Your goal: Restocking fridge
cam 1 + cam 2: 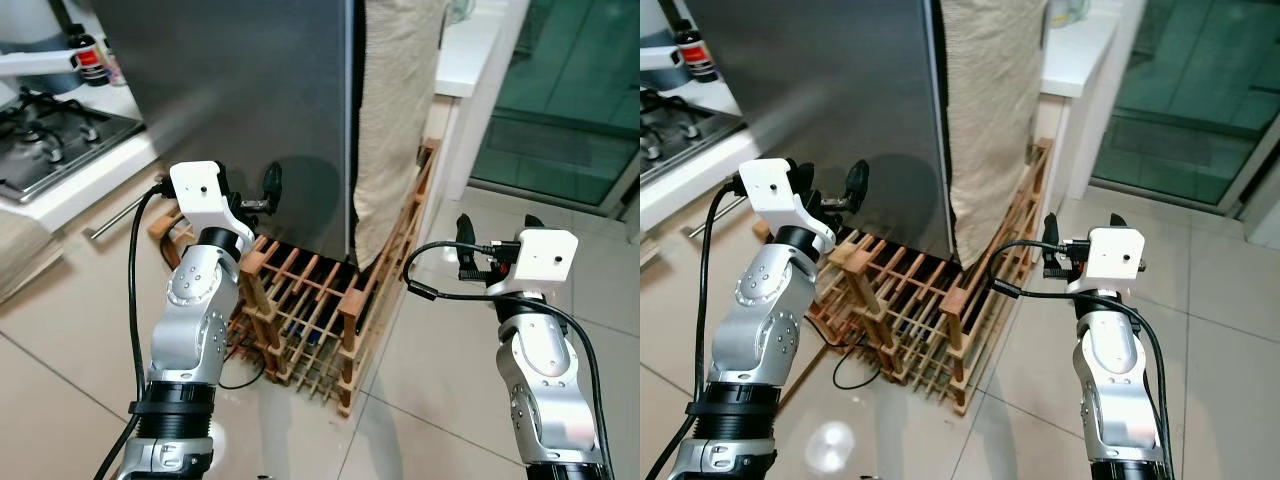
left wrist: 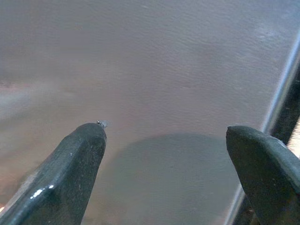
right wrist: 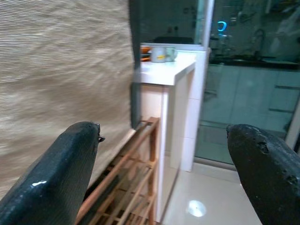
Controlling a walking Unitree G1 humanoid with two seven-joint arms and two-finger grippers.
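Note:
The grey steel fridge [image 1: 250,90] stands closed straight ahead, and a beige towel [image 1: 395,120] hangs down its right side. My left gripper [image 1: 247,197] is raised close to the lower part of the door, open and empty. Seen from the left wrist, its fingertips [image 2: 82,154] point at the bare door surface [image 2: 154,61]. My right gripper [image 1: 1082,228] is held up further right, over the floor, open and holding nothing. From the right wrist, the towel [image 3: 61,61] is on one side and a white counter [image 3: 171,70] lies beyond.
A wooden slatted rack [image 1: 310,320] stands on the tiled floor at the fridge's foot, between my arms. A gas hob [image 1: 50,135], bottles [image 1: 90,55] and a drawer handle [image 1: 120,215] are at left. A glass door [image 1: 570,100] is at right.

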